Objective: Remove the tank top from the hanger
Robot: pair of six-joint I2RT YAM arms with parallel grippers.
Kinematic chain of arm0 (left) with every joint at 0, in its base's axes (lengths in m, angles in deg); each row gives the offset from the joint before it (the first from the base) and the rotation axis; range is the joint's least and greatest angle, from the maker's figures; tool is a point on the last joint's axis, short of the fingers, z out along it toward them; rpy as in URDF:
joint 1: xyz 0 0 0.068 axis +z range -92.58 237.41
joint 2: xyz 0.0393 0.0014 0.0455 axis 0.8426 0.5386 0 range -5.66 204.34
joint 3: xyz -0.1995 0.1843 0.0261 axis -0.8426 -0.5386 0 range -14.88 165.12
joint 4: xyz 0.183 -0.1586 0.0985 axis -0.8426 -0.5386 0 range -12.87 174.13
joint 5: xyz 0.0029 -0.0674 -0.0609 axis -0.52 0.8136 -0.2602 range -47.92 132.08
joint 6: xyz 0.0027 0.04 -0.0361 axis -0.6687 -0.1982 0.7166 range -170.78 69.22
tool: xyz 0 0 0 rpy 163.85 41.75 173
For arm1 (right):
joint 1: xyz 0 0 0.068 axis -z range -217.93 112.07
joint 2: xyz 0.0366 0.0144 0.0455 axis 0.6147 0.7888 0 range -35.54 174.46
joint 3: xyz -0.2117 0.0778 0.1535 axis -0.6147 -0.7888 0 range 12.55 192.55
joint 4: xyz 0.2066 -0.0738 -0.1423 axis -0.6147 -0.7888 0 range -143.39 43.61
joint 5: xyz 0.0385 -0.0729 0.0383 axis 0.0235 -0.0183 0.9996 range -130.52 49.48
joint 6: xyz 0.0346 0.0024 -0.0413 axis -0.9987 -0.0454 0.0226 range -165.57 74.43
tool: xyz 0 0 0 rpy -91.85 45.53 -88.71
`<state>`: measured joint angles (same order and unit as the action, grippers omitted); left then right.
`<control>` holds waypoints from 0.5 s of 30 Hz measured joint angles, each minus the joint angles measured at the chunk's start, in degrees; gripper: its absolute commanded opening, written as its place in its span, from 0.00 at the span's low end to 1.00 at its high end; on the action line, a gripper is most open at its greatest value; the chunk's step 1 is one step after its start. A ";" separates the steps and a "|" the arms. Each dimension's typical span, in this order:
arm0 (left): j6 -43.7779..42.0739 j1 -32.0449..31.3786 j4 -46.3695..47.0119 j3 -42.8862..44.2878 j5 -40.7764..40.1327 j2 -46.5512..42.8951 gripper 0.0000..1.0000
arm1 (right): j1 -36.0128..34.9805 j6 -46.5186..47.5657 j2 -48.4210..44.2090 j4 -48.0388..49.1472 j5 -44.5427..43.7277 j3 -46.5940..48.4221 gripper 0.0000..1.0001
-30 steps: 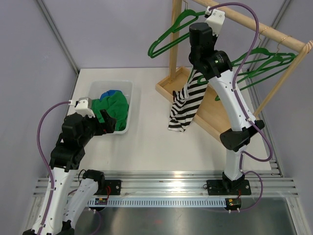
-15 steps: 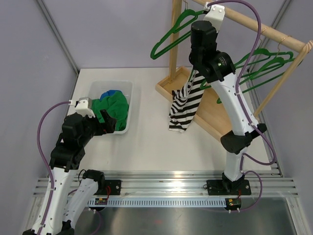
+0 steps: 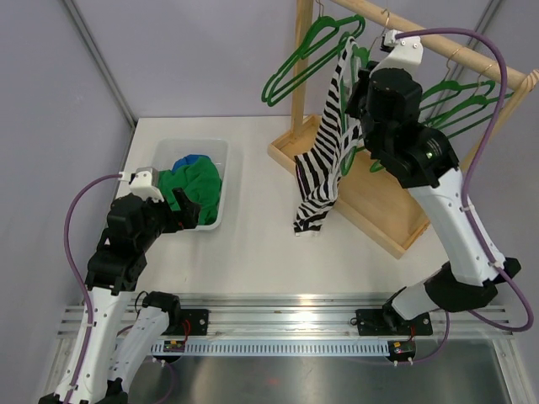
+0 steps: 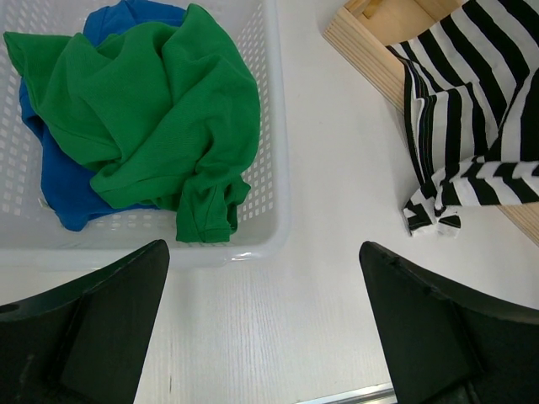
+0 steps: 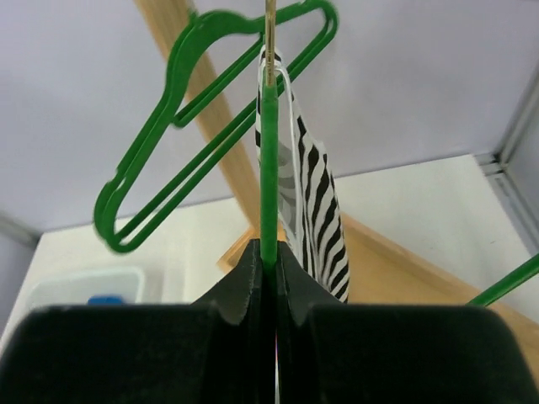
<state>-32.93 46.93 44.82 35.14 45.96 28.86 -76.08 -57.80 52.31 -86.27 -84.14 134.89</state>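
The black-and-white striped tank top (image 3: 322, 156) hangs by a strap from a green hanger (image 3: 357, 52) under the wooden rail (image 3: 446, 49). Its hem trails onto the table by the rack's base. My right gripper (image 5: 269, 252) is shut on that hanger's (image 5: 269, 160) green bar, and the tank top (image 5: 320, 210) drapes just left of the fingers. In the left wrist view the tank top's hem (image 4: 472, 109) lies at the upper right. My left gripper (image 4: 263, 252) stands wide open over bare table, near the basket, holding nothing.
A white basket (image 3: 168, 145) at the left holds green and blue clothes (image 3: 198, 181). Another green hanger (image 3: 290, 71) hangs left of the held one, and more hang at the right (image 3: 459, 105). The rack's wooden base (image 3: 370, 198) lies under the rail.
The right arm has swung up and to the right with the hanger. The tank top now hangs higher and more stretched out. The left arm has not moved.
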 measured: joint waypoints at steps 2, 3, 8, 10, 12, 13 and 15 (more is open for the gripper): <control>0.02 0.00 0.00 0.00 -0.33 0.11 0.99 | 0.00 -1.29 -3.34 -0.76 4.00 -2.97 0.00; 0.02 0.00 -0.02 0.00 -0.52 0.13 0.99 | 0.00 -1.84 -5.14 -1.18 6.32 -4.94 0.00; 0.35 -0.20 -0.09 0.11 -0.59 0.59 0.99 | -0.02 -4.52 -15.50 -3.80 18.69 -17.66 0.00; 1.01 -0.35 -0.33 0.61 -0.22 1.20 0.99 | -0.02 -5.62 -19.28 -4.33 23.50 -22.58 0.00; 2.14 -0.61 -0.31 1.55 0.70 1.75 0.99 | -0.04 -6.73 -22.91 -4.92 29.16 -27.39 0.00; 2.89 -0.83 -0.22 2.21 1.49 2.05 0.99 | -0.04 -7.45 -24.63 -4.68 32.50 -29.75 0.00; 4.74 -1.57 0.55 3.67 3.41 2.67 0.99 | -0.07 -8.68 -27.47 -3.69 38.45 -34.53 0.00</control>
<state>-28.19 45.36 45.37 38.81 49.37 31.52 -76.14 -66.47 24.84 -89.96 -45.69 100.36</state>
